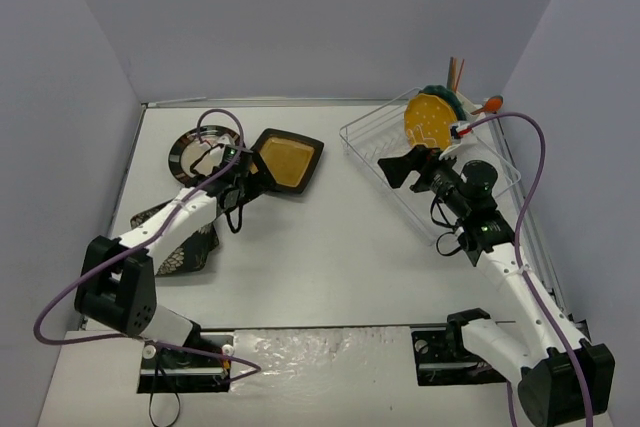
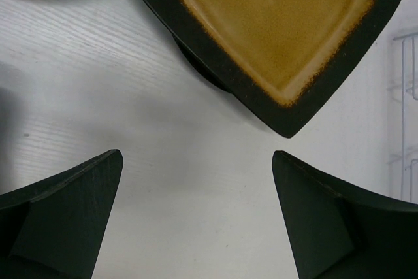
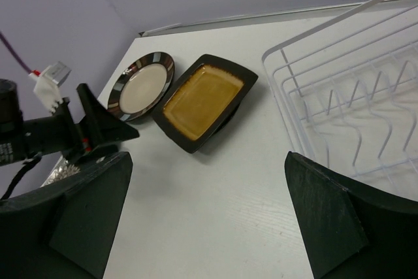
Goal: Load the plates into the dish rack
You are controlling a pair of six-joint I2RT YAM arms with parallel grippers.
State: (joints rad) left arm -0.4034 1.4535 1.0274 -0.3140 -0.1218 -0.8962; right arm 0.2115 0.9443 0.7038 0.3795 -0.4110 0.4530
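Dish rack [image 1: 380, 110]: one yellow round plate [image 1: 428, 119] stands upright inside. Right gripper [image 1: 405, 167] hangs at the rack's left rim, jaws spread, empty. Left of the rack, flat on the table [image 1: 330, 247]: amber square plate [image 1: 286, 160], then striped round plate [image 1: 197, 152] farther left. Left gripper [image 1: 250, 169] is spread wide, empty, on the amber square plate's far side from the rack.

No readable text, label, brand or number anywhere.

Jaws spread wide, empty: left gripper [image 2: 196, 159], right gripper [image 3: 208, 159].
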